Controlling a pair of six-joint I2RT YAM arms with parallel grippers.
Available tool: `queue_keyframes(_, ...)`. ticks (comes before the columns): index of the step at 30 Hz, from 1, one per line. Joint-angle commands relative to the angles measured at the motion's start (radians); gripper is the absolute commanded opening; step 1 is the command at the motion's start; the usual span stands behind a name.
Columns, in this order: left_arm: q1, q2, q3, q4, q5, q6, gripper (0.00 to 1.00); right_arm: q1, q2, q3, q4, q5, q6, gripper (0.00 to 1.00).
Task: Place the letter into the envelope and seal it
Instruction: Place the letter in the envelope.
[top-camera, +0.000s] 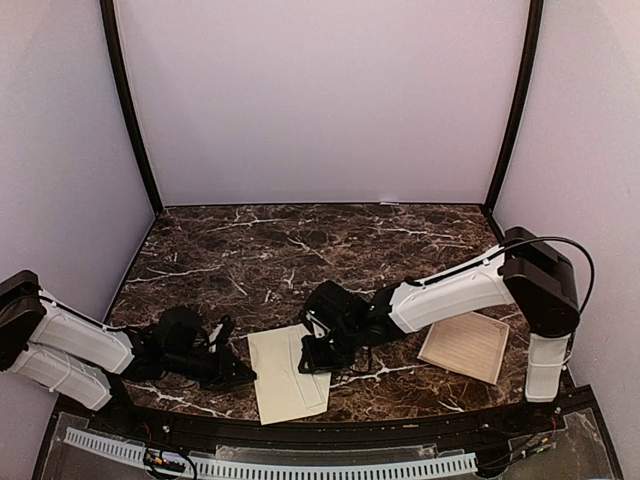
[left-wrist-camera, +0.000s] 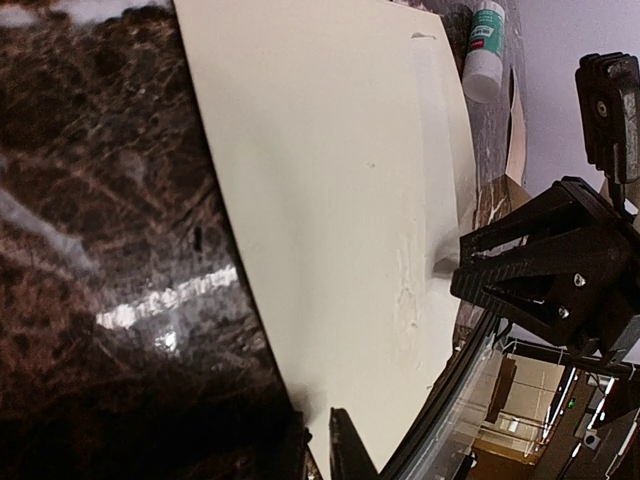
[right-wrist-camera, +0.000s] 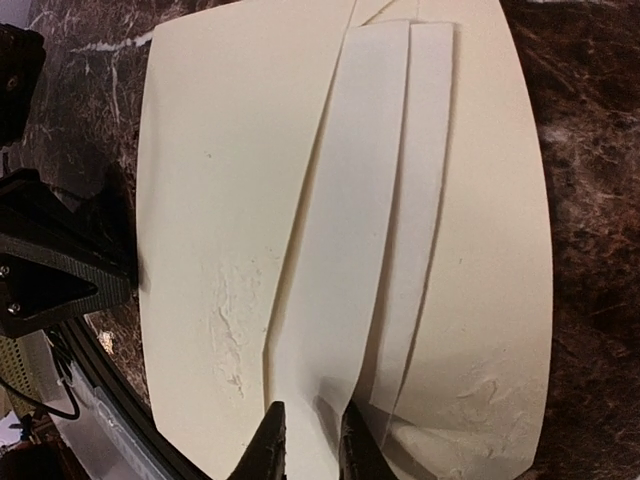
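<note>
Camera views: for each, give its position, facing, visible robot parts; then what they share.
Top external: above, behind the robot, looking down on the marble table; left arm and right arm show.
Left wrist: low on the left arm, facing across the envelope toward the right gripper; own fingertips at bottom.
Right wrist: on the right arm, looking down on the envelope; own fingertips at bottom.
Shared: all three show the envelope.

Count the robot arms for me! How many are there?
2. The left arm reaches in from the left side to the left edge of the envelope. The right arm reaches in from the right side, over the envelope. None looks hidden.
</note>
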Motion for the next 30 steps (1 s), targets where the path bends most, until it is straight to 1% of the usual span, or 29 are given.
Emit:
queue_keyframes(1, -0.008, 0.008, 0.009, 0.018, 0.005, 0.002, 0.09, 0.022, 0.029, 0.036, 0.019, -0.020, -0.005, 0.16)
queue_keyframes(6, -0.009, 0.021, 0.013, 0.027, 0.007, 0.002, 0.07, 0.031, 0.049, 0.059, 0.025, -0.032, -0.005, 0.14)
queue_keyframes(10, -0.010, 0.023, 0.023, 0.017, 0.003, 0.007, 0.07, 0.035, 0.042, 0.070, 0.001, -0.014, -0.007, 0.15)
queue_keyframes(11, -0.010, 0.018, 0.025, 0.012, -0.002, 0.008, 0.07, 0.035, 0.034, 0.071, -0.010, -0.004, -0.010, 0.17)
queue_keyframes(16, -0.010, -0.020, 0.020, -0.026, -0.037, 0.003, 0.10, 0.033, -0.025, 0.069, -0.094, 0.064, -0.027, 0.34)
queue_keyframes(20, -0.010, -0.035, 0.016, -0.037, -0.040, 0.002, 0.13, 0.031, -0.086, 0.044, -0.137, 0.115, -0.024, 0.41)
queue_keyframes(25, -0.010, -0.037, 0.013, -0.036, -0.039, 0.002, 0.16, 0.019, -0.130, -0.009, -0.119, 0.138, -0.008, 0.45)
queue_keyframes(30, -0.009, -0.019, 0.020, -0.028, -0.034, 0.005, 0.16, 0.014, -0.100, -0.022, -0.092, 0.118, -0.003, 0.45)
